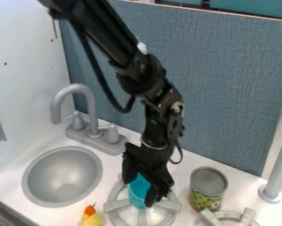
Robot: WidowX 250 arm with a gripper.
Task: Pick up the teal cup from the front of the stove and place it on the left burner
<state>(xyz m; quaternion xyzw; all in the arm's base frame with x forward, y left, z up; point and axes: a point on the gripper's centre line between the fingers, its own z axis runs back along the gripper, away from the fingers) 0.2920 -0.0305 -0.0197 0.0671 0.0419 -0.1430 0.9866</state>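
Clasping 1 smooth cup (pixel 138 193), the claw (pixel 139 194) overhangs a round burner (pixel 115 205).

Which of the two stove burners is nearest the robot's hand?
The burner between sink and can: the hand and blue cup are right over it. The other burner, at the picture's bottom right, is farther off.

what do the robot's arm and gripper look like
The arm is black, built of chunky jointed segments, with a loose black cable looping alongside, a small white patch and a thin pale ring lower down. The gripper is black too, with an angular outline.
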